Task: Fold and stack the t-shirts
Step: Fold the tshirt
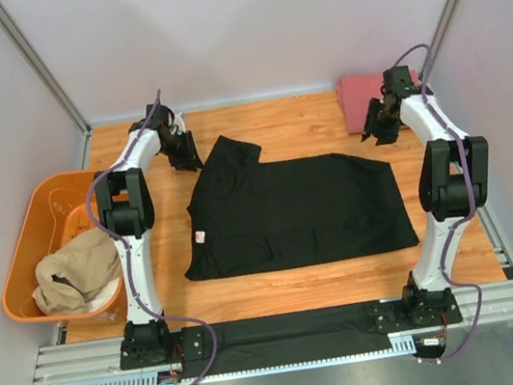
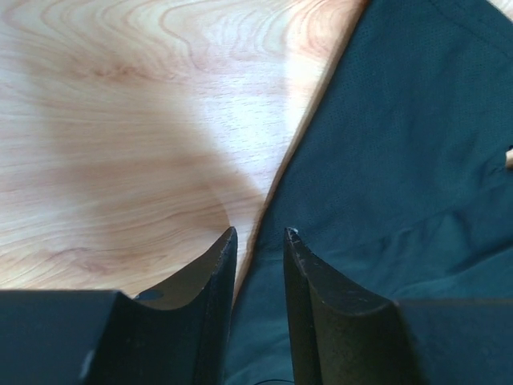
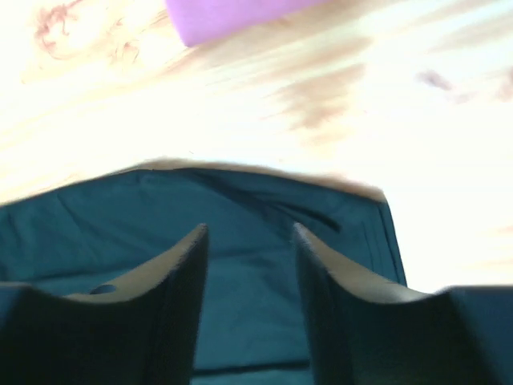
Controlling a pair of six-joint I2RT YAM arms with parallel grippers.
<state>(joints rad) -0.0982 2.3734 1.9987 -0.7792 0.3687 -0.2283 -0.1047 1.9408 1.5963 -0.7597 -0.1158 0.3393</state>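
Three shirts: a black shirt (image 1: 298, 210), a pink shirt (image 1: 357, 98) and a tan shirt (image 1: 78, 269) are in view.
Black shirt: it lies flat in the middle of the desk (image 1: 305, 131). It looks folded only part way. The body makes one wide block, and one sleeve sticks out at its upper left corner. A small white label (image 1: 202, 235) shows near its left edge.
Pink shirt: it sits in the upper right corner of the top view. It looks like a small, neat block. I think this one is done and is the start of the stack.
Tan shirt: it is bunched up in the orange tub (image 1: 25, 239) at the left edge of the top view. It is not folded.
Left tool (image 1: 187, 156): it hangs by the sleeve at the upper left of the black shirt. Its fingers (image 2: 200, 281) are apart and hold nothing. In the left wrist view the shirt's edge runs right under the gap.
Right tool (image 1: 376, 129): it hangs at the upper right corner of the black shirt, near the pink shirt. Its fingers (image 3: 168, 273) are apart too, with nothing between them.
Done so far: about one shirt out of three, I think.
Left to do: tuck in the sleeve and fold the black shirt small, put it on the pink one, then take out the tan shirt, fold it and stack it.
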